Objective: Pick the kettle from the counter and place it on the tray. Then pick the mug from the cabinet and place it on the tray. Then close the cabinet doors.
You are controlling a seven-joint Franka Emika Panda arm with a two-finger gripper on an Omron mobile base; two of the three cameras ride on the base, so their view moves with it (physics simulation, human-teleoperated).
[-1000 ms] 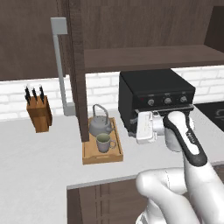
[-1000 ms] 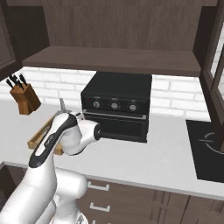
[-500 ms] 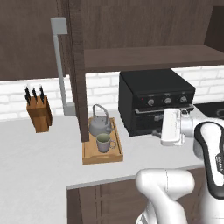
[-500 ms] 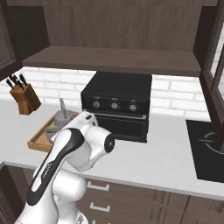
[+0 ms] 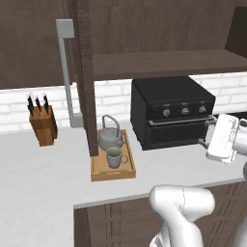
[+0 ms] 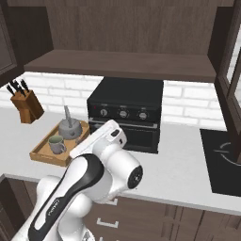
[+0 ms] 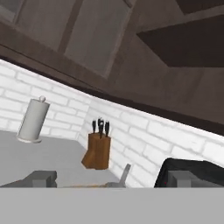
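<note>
The grey kettle (image 5: pixel 110 137) (image 6: pixel 69 127) and the pale mug (image 5: pixel 114 157) (image 6: pixel 56 144) both stand on the wooden tray (image 5: pixel 113 172) (image 6: pixel 43 156) on the light counter (image 5: pixel 38 183). My gripper (image 5: pixel 206 132) (image 7: pixel 113 180) hangs open and empty at the right, in front of the black oven, well apart from the tray. The cabinet (image 5: pixel 164 62) is open and its shelf is bare. One cabinet door (image 5: pixel 86 72) stands edge-on above the tray, its grey bar handle (image 5: pixel 65 72) beside it. Another door (image 6: pixel 230 70) is swung out at the right.
A black toaster oven (image 5: pixel 171 111) (image 6: pixel 126 113) sits on the counter right of the tray. A knife block (image 5: pixel 42 124) (image 7: pixel 98 151) stands at the left by the brick wall, with a paper towel roll (image 7: pixel 33 120) further along. A dark cooktop (image 6: pixel 226 160) lies at the far right.
The arm has swung right, carrying the open hand from beside the tray across the front of the oven. Kettle and mug have stayed on the tray.
</note>
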